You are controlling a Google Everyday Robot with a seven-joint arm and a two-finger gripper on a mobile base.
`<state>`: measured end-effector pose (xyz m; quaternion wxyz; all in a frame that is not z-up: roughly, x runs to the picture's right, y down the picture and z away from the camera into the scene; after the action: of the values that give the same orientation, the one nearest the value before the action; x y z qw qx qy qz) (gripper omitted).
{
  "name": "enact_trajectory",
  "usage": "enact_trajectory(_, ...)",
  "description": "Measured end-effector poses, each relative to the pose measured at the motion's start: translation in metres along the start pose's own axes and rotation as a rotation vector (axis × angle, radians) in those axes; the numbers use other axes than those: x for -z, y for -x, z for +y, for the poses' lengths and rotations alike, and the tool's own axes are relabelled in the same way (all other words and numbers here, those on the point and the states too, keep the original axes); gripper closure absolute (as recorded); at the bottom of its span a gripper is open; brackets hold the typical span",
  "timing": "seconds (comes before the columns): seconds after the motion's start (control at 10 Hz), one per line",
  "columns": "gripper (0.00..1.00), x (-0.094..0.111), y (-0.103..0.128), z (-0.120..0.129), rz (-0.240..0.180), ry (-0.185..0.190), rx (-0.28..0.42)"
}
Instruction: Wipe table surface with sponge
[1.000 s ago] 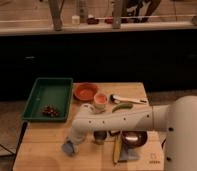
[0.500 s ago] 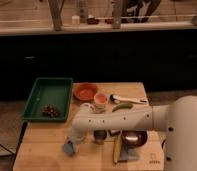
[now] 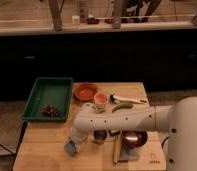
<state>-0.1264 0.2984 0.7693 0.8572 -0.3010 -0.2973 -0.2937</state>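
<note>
The table surface (image 3: 47, 145) is a light tan wooden top with a small dark mark at its front right corner. The sponge (image 3: 71, 148) is a small pale-blue block lying on the front left part of the table. My gripper (image 3: 75, 142) is at the end of the white arm (image 3: 122, 120) that reaches in from the right. It points down onto the sponge and presses it against the wood.
A green tray (image 3: 49, 95) with dark red fruit sits at the left. An orange bowl (image 3: 85, 91), a small cup (image 3: 100, 100), a green vegetable (image 3: 122, 107), a brush (image 3: 123, 99), a dark bowl (image 3: 134, 138) and a grey-blue piece with yellow strip (image 3: 123, 152) stand around the arm.
The gripper and the sponge have hardly moved at the front of the table. Everything else is as before.
</note>
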Motion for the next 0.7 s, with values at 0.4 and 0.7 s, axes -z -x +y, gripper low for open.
enact_trajectory(0.4, 1.0, 0.013, -0.002, -0.026, -0.008, -0.022, 0.045)
enact_trajectory(0.7, 1.0, 0.005, 0.021, -0.058, -0.037, -0.016, 0.13)
